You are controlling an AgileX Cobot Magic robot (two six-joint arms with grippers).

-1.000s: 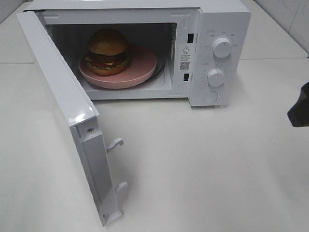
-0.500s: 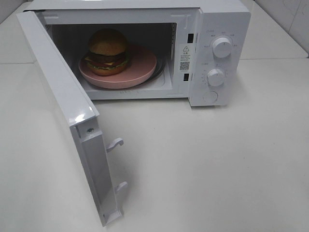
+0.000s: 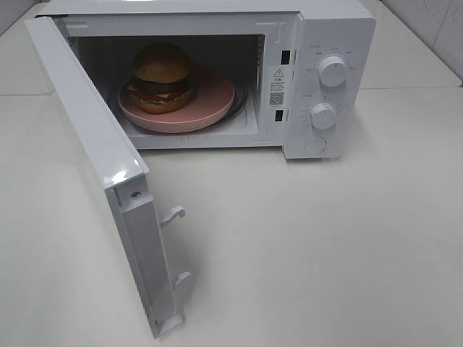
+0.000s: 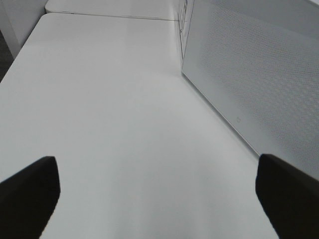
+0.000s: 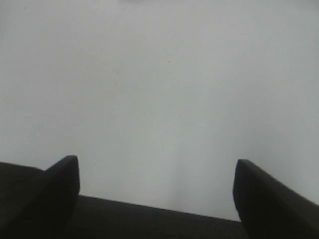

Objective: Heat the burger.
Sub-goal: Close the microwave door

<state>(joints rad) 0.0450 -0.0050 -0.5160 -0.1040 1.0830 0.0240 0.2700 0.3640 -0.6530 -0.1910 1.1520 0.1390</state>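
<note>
1. Microwave (image 3: 333,43) far centre, door (image 3: 87,123) swung open left: loading access.
2. Plate (image 3: 213,97) inside cavity carries burger (image 3: 160,78), left of plate's centre, ready for heating.
3. Left gripper (image 4: 155,167), right gripper (image 5: 157,168): jaws wide, empty, over table (image 5: 159,74).

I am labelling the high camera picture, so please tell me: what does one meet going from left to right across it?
Open white microwave door → golden-brown burger with cheese and lettuce, inside the oven → small white sticker with a printed code → white control panel with two round knobs.
</note>
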